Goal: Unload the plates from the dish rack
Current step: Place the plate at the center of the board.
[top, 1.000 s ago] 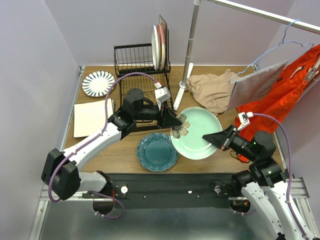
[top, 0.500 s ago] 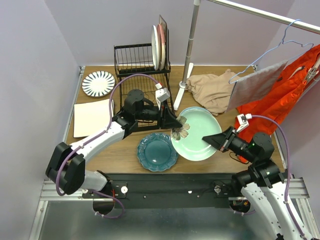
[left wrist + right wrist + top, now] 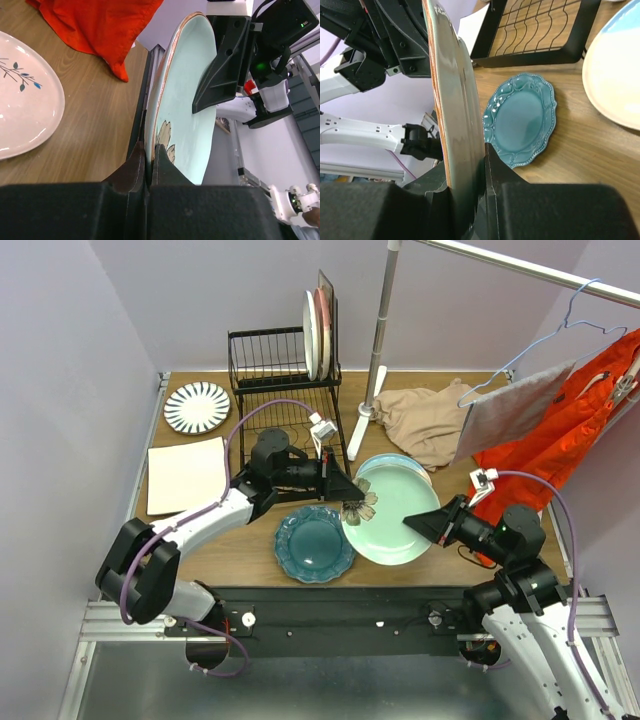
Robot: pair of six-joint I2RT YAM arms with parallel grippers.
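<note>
Top external view, largest first.

- Wooden table (image 3: 255, 545) carries everything below.
- Orange garment (image 3: 585, 425) hangs behind the right gripper (image 3: 411, 519), off to its right.
- Dish rack (image 3: 285, 390) stands just behind the left gripper (image 3: 352, 498). Racked plates (image 3: 318, 320) are upright in its upper basket, at the right end.
- Pale green plate (image 3: 393, 515), with a floral motif on its left rim, lies between the two grippers. Left gripper is clamped on the floral rim, and the left wrist view shows both fingers (image 3: 135, 162) pinching the edge. Right gripper is clenched on the opposite rim, and the right wrist view shows that rim seated between its fingers (image 3: 490, 160). I cannot tell whether the plate is clear of the table.
- Cream-blue plate (image 3: 392, 462) lies flat just beyond both grippers, partly covered by the pale green plate.
- Cream mat (image 3: 185, 475) lies well to the left of the left gripper.
- Teal plate (image 3: 315, 543), scalloped, lies flat on the near side of the left gripper, just beside the pale green plate.
- Striped plate (image 3: 196, 406) lies flat behind the mat, to the left of the rack.
</note>
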